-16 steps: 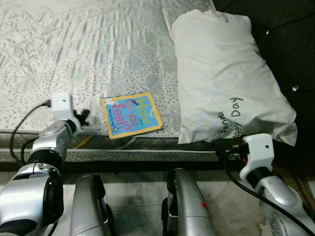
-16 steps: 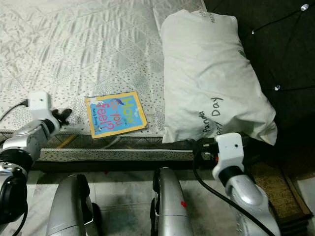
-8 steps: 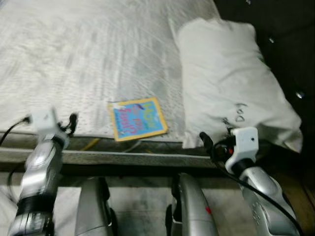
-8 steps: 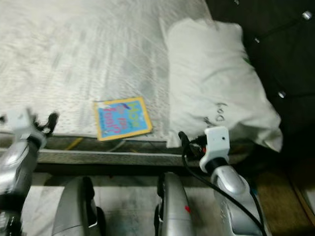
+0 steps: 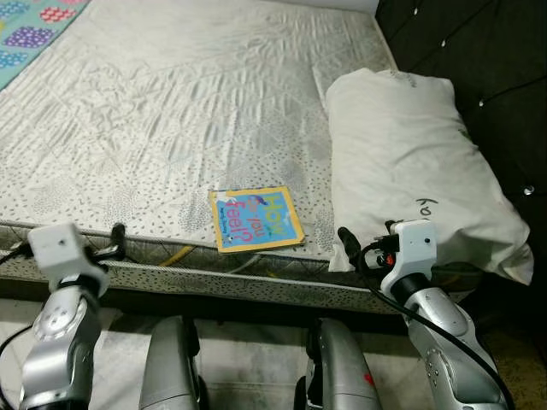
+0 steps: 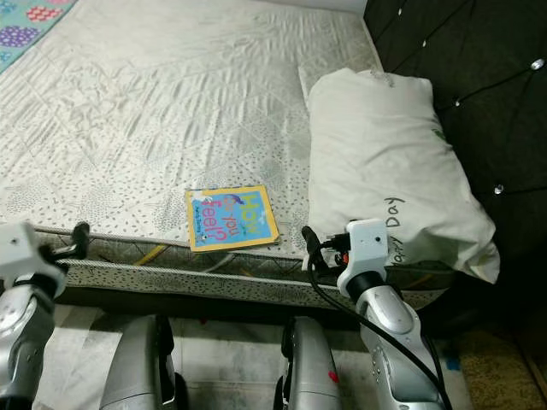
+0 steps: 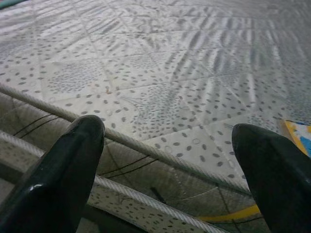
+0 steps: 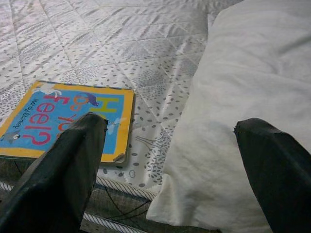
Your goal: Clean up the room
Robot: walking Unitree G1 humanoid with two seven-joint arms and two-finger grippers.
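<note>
mattress (image 5: 171,111): quilted cloth, dotted | pillow (image 5: 410,162): matt wrinkled cloth | book (image 5: 255,219): glossy card cover

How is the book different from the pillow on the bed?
The book is small, flat and colourful, with a yellow border and blue cover; the pillow is big, puffy and plain white with a little dark writing. The book lies at the mattress's front edge; the pillow lies lengthwise along the side by the dark headboard. Both rest on the mattress, untouched by either gripper.
</note>
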